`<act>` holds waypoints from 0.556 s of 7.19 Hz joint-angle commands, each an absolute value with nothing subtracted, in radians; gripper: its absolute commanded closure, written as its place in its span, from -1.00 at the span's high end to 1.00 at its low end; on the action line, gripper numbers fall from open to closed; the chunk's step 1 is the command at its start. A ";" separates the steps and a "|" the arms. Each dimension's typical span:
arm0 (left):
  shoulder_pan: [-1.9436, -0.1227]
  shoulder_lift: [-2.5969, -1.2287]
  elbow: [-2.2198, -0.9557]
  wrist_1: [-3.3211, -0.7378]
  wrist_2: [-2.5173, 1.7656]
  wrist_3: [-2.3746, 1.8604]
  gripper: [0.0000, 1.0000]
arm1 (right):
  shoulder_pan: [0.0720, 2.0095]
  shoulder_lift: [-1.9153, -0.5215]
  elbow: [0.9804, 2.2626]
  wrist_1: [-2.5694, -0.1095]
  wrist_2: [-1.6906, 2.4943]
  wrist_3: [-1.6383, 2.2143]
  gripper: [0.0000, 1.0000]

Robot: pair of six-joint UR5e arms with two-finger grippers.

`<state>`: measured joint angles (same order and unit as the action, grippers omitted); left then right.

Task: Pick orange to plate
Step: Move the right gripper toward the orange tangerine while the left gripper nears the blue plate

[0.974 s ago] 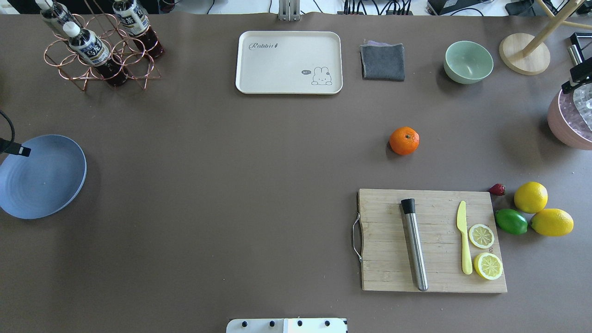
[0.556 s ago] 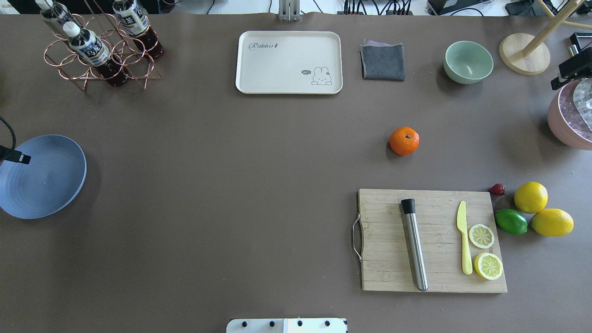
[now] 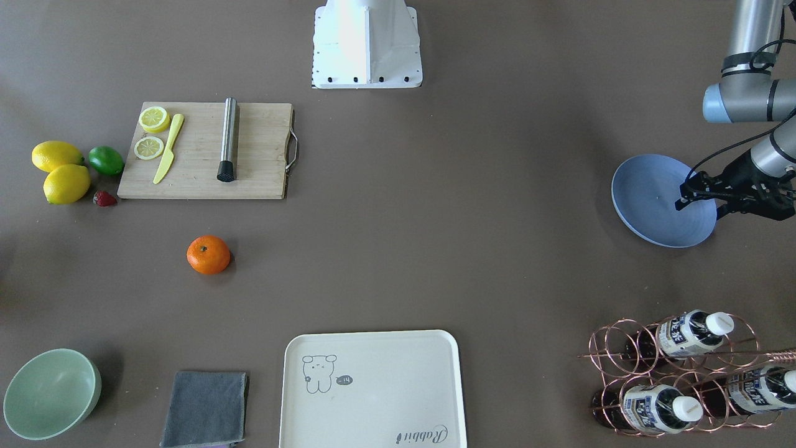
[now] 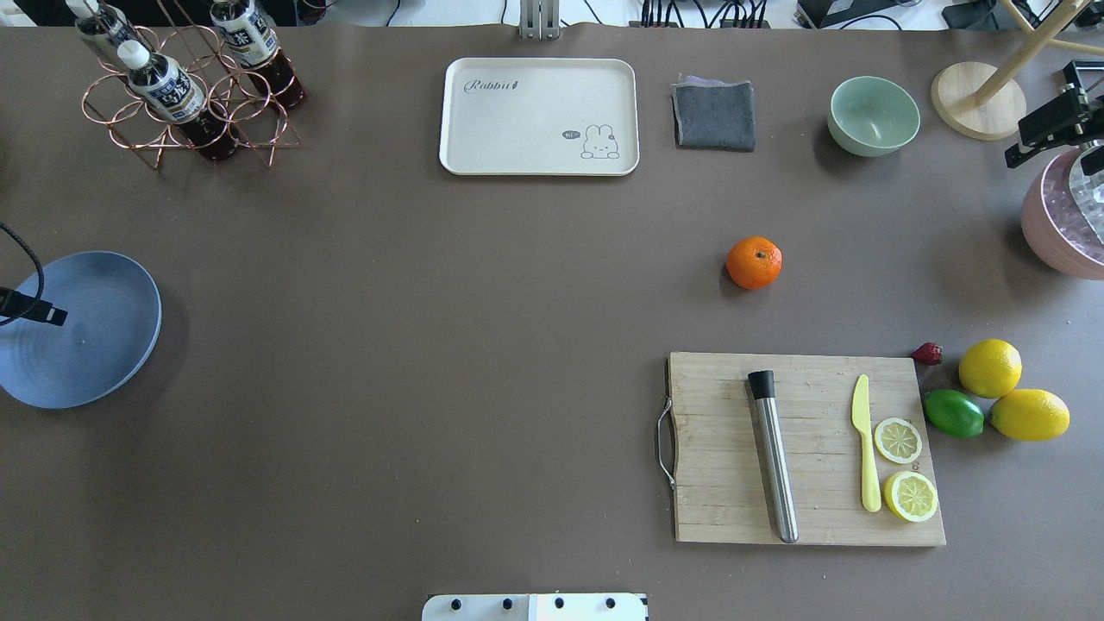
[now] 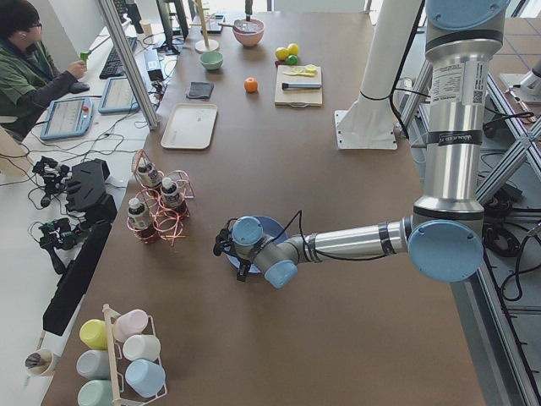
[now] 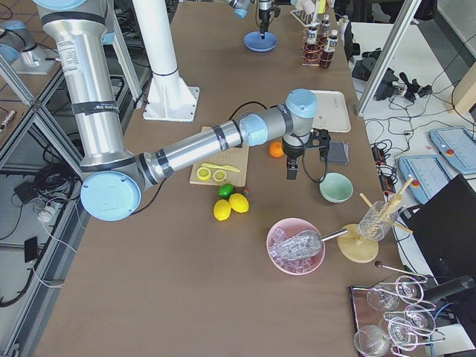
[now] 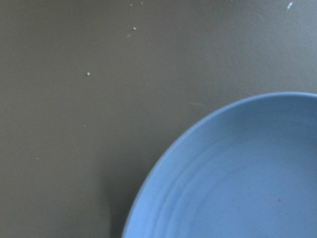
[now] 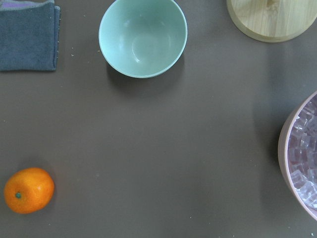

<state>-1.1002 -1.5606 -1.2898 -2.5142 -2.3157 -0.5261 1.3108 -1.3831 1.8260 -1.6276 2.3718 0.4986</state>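
Note:
The orange point(image 4: 754, 262) sits alone on the brown table, right of centre, beyond the cutting board; it also shows low left in the right wrist view as the orange point(image 8: 28, 190). The blue-grey plate point(image 4: 86, 332) lies empty at the table's left edge. My left gripper point(image 3: 684, 196) hovers over the plate point(image 3: 647, 199), its fingers apart and holding nothing. My right gripper point(image 6: 290, 171) hangs above the table between the orange point(image 6: 276, 149) and the green bowl. In the overhead view it is only a dark shape at the right edge, so I cannot tell its state.
A wooden cutting board point(image 4: 716, 483) carries a steel muddler, a yellow knife and lemon slices. Two lemons point(image 4: 990, 367), a lime and a strawberry lie to its right. At the back stand a green bowl point(image 4: 873, 115), a grey cloth point(image 4: 714, 115), a cream tray point(image 4: 539, 116) and a bottle rack point(image 4: 185, 95). A pink ice bowl point(image 4: 1065, 224) sits far right.
The right gripper has moved in from the right edge, leftward and farther back. The left gripper has shifted slightly nearer over the plate. The orange has not moved.

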 commanded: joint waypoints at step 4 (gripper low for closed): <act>-1.115 -1.562 -1.292 -2.511 -2.399 -0.540 -1.00 | 1.287 -1.381 1.845 -1.628 2.356 0.538 1.00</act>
